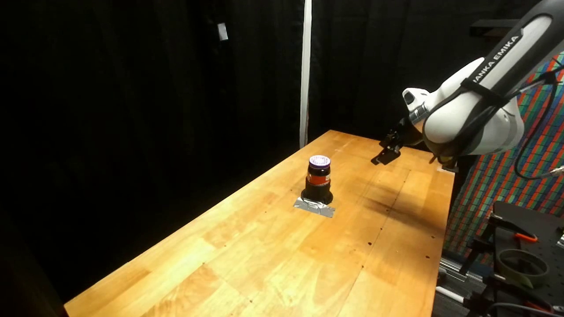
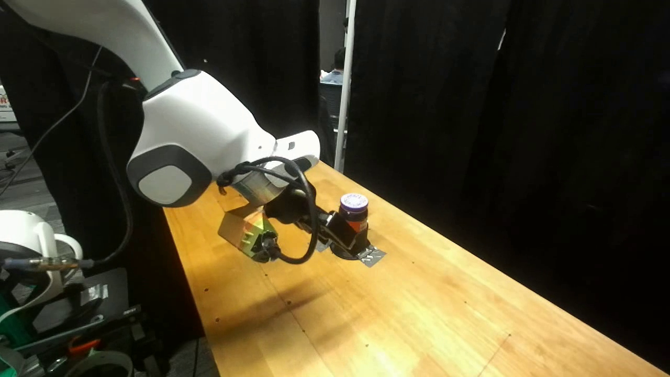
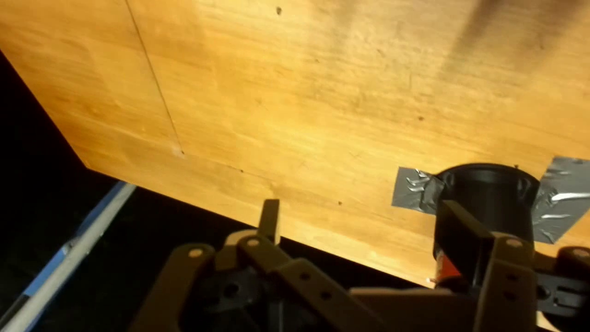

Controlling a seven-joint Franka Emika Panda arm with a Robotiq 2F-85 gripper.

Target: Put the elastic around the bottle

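The bottle [image 1: 318, 179] is small and dark, with a white and purple lid and an orange-red band. It stands upright in a black round holder [image 1: 317, 193] on the table. In an exterior view the bottle [image 2: 356, 215] is partly behind my gripper [image 2: 356, 243]. My gripper [image 1: 384, 159] is above the table, apart from the bottle. In the wrist view my gripper [image 3: 362, 203] is open with its fingers wide apart and nothing seen between them. One finger overlaps the holder [image 3: 488, 198] and the bottle's orange-red band [image 3: 446, 267]. I cannot make out the elastic.
Silver tape [image 1: 315, 207] fixes the holder's base to the wooden table [image 1: 264, 255]. A dark cart [image 1: 528, 220] with a tape roll [image 1: 523, 266] stands beside the table. Black curtains and a white pole [image 1: 305, 79] stand behind the far edge. A cable [image 2: 314, 220] loops off the wrist.
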